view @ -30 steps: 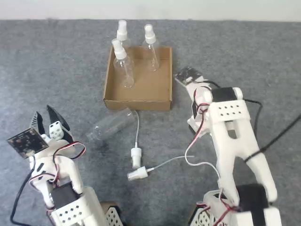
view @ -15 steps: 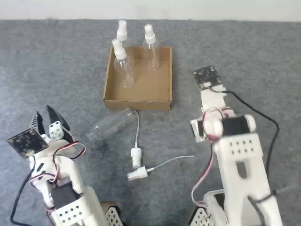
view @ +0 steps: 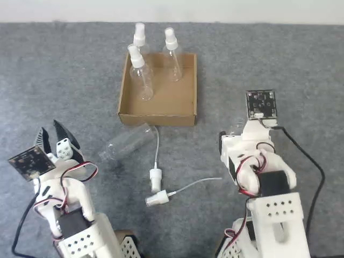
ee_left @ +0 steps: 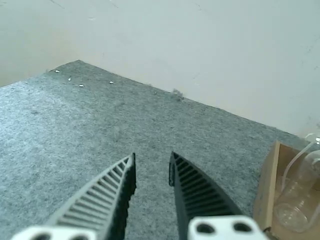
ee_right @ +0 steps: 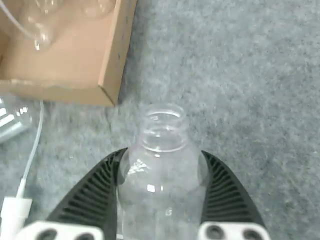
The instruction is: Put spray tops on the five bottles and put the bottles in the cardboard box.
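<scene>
A cardboard box (view: 157, 102) at the back middle of the table holds three clear bottles with white spray tops (view: 141, 72). One bare bottle (view: 126, 141) lies on its side in front of the box. Two loose spray tops (view: 155, 179) (view: 157, 200) with long tubes lie nearer the front. My right gripper (ee_right: 162, 155) is shut on an upright, uncapped bottle (ee_right: 161, 175), right of the box's front corner (ee_right: 112, 55). My left gripper (ee_left: 152, 172) stands open at the front left, nothing between its fingers, pointing away over the carpet.
Grey carpet (view: 64, 80) covers the whole table, with a pale wall behind it. The right arm's body (view: 263, 177) rises over the front right. Open carpet lies left of the box and between the two arms.
The right arm has turned and lifted its gripper a little, still right of the box's front corner. The left arm, the lying bottle and the loose spray tops have stayed put.
</scene>
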Controlling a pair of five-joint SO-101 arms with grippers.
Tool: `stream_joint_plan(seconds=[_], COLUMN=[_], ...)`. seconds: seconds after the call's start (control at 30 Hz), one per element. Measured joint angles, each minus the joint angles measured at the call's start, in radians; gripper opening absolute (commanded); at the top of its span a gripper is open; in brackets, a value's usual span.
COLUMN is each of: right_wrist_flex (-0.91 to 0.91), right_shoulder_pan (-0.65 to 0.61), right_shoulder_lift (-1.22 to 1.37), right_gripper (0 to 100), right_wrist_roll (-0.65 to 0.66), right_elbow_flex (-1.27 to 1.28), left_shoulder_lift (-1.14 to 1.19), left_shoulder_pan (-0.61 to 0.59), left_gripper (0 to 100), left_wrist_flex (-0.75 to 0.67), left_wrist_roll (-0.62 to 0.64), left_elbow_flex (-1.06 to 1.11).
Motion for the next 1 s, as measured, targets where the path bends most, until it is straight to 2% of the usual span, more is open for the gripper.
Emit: stream_joint_plan(seconds=[0.3, 0.5, 0.67, 0.77, 1.0], right_wrist_flex=[-0.044, -0.044, -0.044, -0.044, -0.032], right_shoulder_pan=[0.003, 0.078, 0.087, 0.095, 0.104], right_shoulder_lift=[-0.121, -0.23, -0.325, -0.368, -0.387], right_gripper=[8.6, 8.6, 0.8, 1.8, 2.0], right_wrist_roll=[-0.029, -0.029, -0.029, -0.029, -0.029], right_elbow_flex=[0.104, 0.166, 0.21, 0.21, 0.21], left_shoulder_lift=[0.0, 0.0, 0.0, 0.0, 0.0], left_shoulder_pan=[0.0, 0.0, 0.0, 0.0, 0.055], left_gripper=[11, 11, 10, 10, 10], left_wrist_flex=[0.0, 0.0, 0.0, 0.002, 0.157], left_wrist_roll=[0.0, 0.0, -0.084, -0.114, -0.189], left_elbow_flex=[0.0, 0.0, 0.0, 0.0, -0.127])
